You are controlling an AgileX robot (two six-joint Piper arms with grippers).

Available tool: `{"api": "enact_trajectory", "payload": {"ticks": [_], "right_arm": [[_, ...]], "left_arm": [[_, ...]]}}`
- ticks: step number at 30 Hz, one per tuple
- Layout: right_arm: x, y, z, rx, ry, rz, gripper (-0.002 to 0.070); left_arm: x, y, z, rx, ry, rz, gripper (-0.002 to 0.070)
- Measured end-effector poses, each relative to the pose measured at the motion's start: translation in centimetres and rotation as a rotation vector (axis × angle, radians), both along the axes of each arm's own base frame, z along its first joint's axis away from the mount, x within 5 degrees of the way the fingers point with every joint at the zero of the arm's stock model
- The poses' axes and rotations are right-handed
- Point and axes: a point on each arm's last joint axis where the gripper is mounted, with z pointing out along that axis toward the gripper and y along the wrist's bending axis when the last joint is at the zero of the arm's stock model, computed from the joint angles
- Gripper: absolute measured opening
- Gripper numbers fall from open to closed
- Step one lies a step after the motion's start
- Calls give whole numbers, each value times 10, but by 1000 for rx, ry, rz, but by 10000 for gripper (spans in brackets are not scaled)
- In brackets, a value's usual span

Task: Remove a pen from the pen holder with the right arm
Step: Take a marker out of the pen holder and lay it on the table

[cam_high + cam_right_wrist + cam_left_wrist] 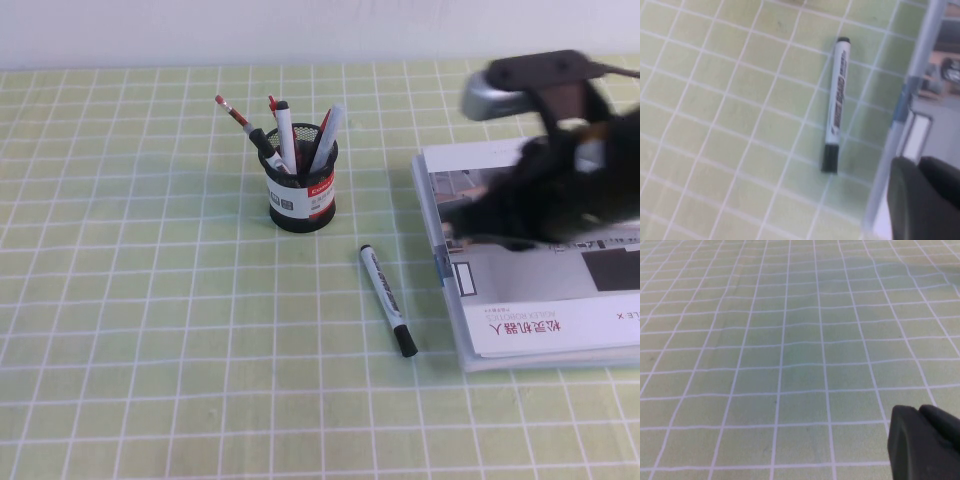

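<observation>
Green cloth (150, 350) ruled in white squares covers the table. Marker (388, 300), a white cylindrical barrel with a black cap, lies flat on the cloth at 5 o'clock of the pen holder (303, 200), apart from it. Its long axis runs 11 to 5 o'clock, cap toward 5. The holder is a round black mesh cup with pens (288, 135) leaning inside. Right gripper (470, 220) hangs clenched and empty over the glossy booklet (540, 300), at 1 to 2 o'clock of the marker. Left gripper (922, 442) hovers over bare cloth; its state cannot be told.

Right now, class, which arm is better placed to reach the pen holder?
Right: the right tool hangs over the booklet, near the pen holder. The left tool faces only mat, outside the high view.
</observation>
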Motion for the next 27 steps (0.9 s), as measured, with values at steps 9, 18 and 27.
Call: {"api": "enact_trajectory", "payload": {"ticks": [9,18,27], "right_arm": [[-99,-59,12,84,-133,-2,-12],[-170,-101,-15,134,-184,2,-12],[-175,-115,-53,76,-374,-9,-13]], "left_arm": [[0,0,0,0,0,0,-6],[0,0,0,0,0,0,-6],[0,0,0,0,0,0,-6]]}}
